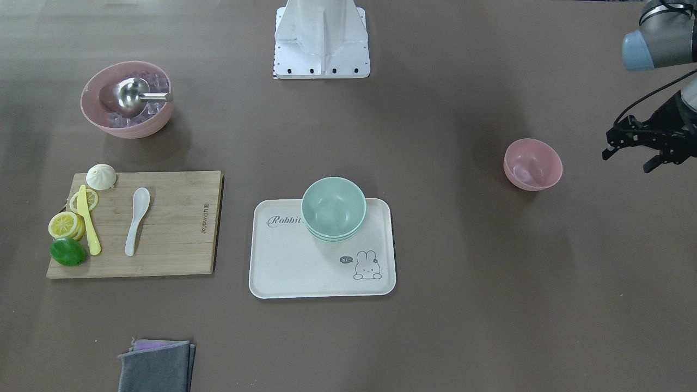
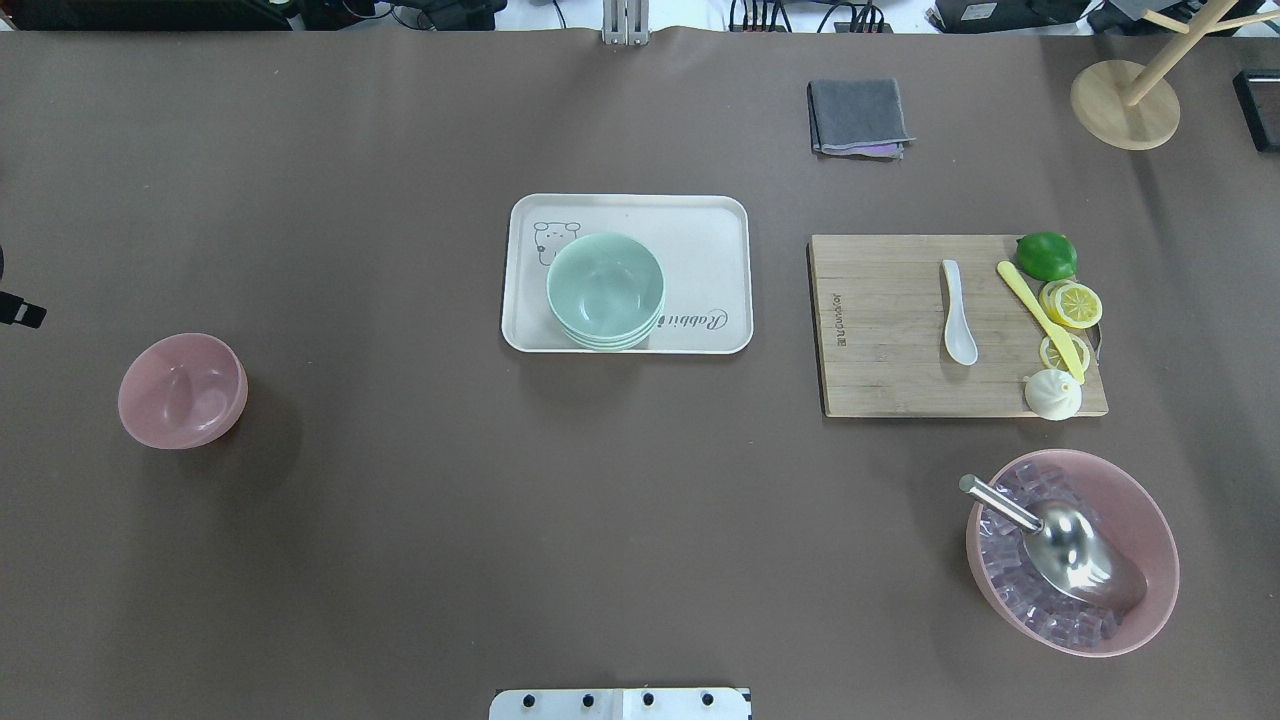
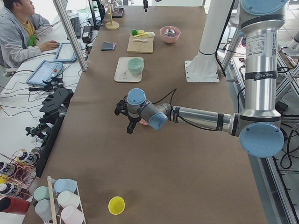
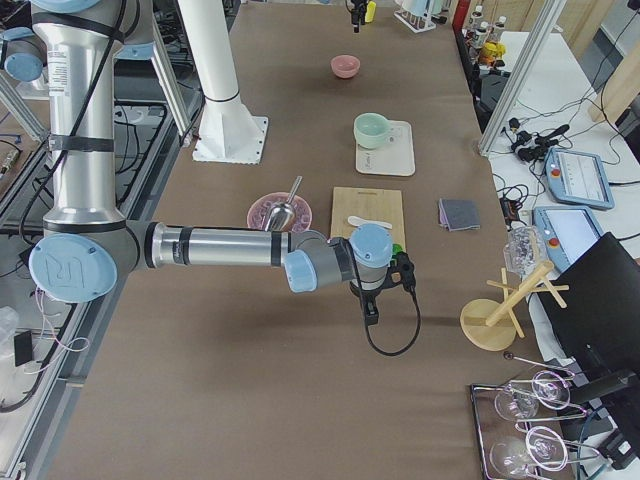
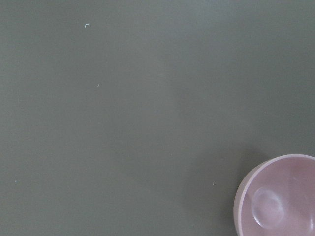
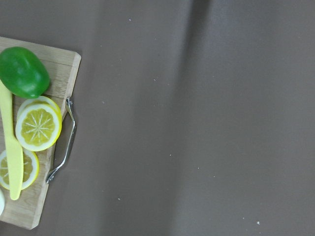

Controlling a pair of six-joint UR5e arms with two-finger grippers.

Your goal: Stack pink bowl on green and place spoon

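A small empty pink bowl (image 1: 532,164) stands alone on the brown table; it also shows in the overhead view (image 2: 182,390) and at the lower right of the left wrist view (image 5: 278,196). A stack of green bowls (image 1: 333,208) sits on a white rabbit tray (image 1: 288,267). A white spoon (image 1: 136,220) lies on a wooden cutting board (image 1: 174,234). My left gripper (image 1: 627,160) is open and empty, beside the pink bowl and apart from it. My right gripper (image 4: 385,285) hovers beyond the board's end near the lime; it is open.
A large pink bowl (image 1: 126,99) holds ice cubes and a metal scoop. On the board lie a lime (image 1: 68,252), lemon slices, a yellow knife (image 1: 88,220) and a bun. A folded grey cloth (image 1: 157,366) and a wooden stand (image 2: 1125,105) sit at the table's far side.
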